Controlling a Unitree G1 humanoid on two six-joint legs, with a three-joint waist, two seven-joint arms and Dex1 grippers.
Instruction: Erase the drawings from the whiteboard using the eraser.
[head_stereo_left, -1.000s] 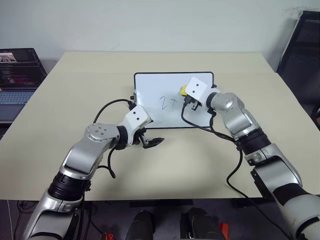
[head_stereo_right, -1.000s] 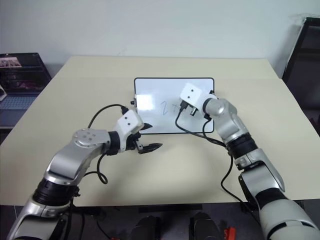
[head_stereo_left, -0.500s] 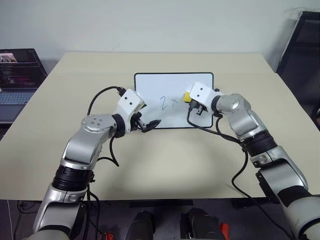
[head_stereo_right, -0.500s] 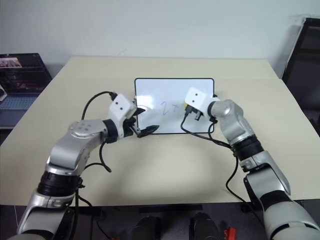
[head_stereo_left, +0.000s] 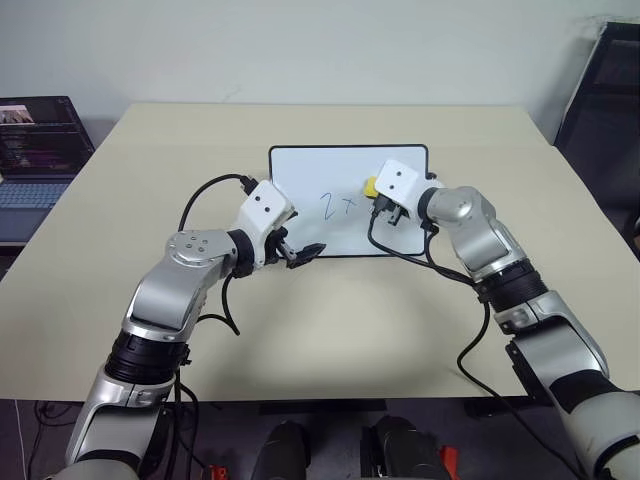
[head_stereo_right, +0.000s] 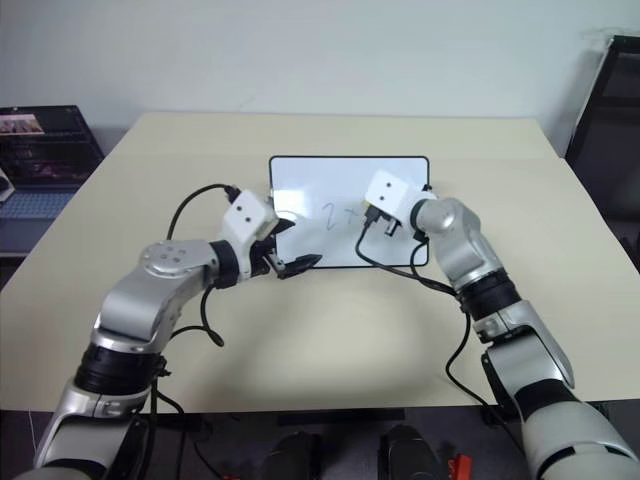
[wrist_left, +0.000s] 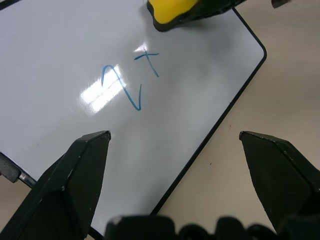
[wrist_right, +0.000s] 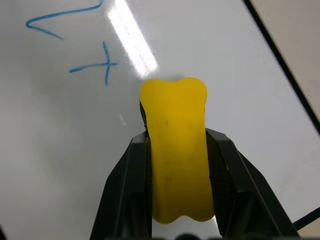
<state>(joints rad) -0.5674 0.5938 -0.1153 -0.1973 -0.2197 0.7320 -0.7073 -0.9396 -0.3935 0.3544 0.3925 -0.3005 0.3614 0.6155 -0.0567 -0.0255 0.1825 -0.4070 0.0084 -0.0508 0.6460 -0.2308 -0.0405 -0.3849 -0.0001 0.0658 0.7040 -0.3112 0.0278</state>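
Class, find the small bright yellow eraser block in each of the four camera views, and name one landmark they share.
Left eye view: small bright yellow eraser block, on the right part of the glossy white board.
Right eye view: hidden behind the right gripper.
Left wrist view: top edge.
Right wrist view: centre, between black fingers.
Shared landmark: the blue marker strokes.

you see the whiteboard (head_stereo_left: 300, 170) propped up on the table, blue drawings (head_stereo_left: 338, 205) near its middle, and the yellow eraser (wrist_right: 175, 145) just beside them on the board.
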